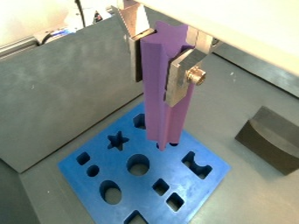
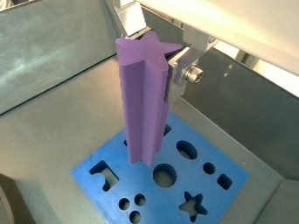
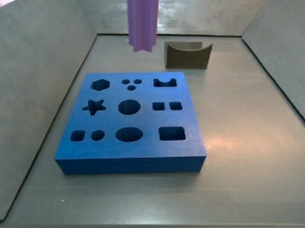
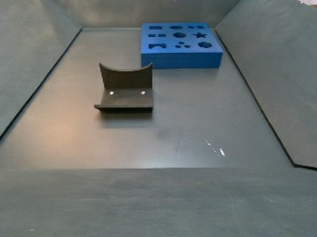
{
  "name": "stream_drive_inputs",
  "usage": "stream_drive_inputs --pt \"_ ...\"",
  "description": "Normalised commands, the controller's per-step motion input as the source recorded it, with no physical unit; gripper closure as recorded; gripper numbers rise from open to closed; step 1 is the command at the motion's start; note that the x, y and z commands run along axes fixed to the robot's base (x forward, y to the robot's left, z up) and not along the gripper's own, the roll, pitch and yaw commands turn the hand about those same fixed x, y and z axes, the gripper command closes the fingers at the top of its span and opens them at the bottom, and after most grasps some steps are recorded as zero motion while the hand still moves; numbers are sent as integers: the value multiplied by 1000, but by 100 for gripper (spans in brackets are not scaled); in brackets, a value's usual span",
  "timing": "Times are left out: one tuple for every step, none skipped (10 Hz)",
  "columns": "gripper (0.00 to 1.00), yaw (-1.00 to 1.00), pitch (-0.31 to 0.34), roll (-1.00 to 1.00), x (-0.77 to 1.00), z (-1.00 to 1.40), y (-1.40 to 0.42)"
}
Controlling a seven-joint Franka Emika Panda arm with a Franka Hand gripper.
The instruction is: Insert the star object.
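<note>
My gripper [image 1: 160, 74] is shut on the star object [image 1: 165, 105], a long purple ridged peg held upright between the silver fingers [image 1: 180, 80]. Its star-shaped top end shows in a wrist view [image 2: 142, 96], with the gripper [image 2: 158, 66] clamped near that end. The peg hangs well above the blue block [image 1: 100, 171] and does not touch it. The block's star hole [image 1: 117, 140] is off to one side of the peg's lower end, as it also is in a wrist view [image 2: 193, 204]. In a side view only the peg's lower part [image 3: 142, 22] shows, above the block's far edge [image 3: 131, 120].
A small brown notched block [image 3: 187, 55] stands on the floor beyond the blue block; it also shows in a side view [image 4: 124, 90] and a wrist view [image 1: 271, 138]. Grey walls [image 3: 53, 80] close in the floor. The blue block [image 4: 181, 44] has several other shaped holes.
</note>
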Motion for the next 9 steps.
stream_drive_inputs --pt "100 -940 7 -134 -40 -520 0" --pt "100 -866 0 -203 -89 -566 0" --pt "100 -754 -6 -266 -260 -417 0" --pt "100 -691 -187 -241 -431 -177 0" --pt "100 -857 -180 -200 -157 -77 -23" --pt "100 -969 -160 -173 0 -57 -29" --pt "100 -974 -157 -166 0 -54 -31" --pt "100 -977 -156 -164 0 -57 -31" --pt "100 -997 -139 -137 0 -49 -23"
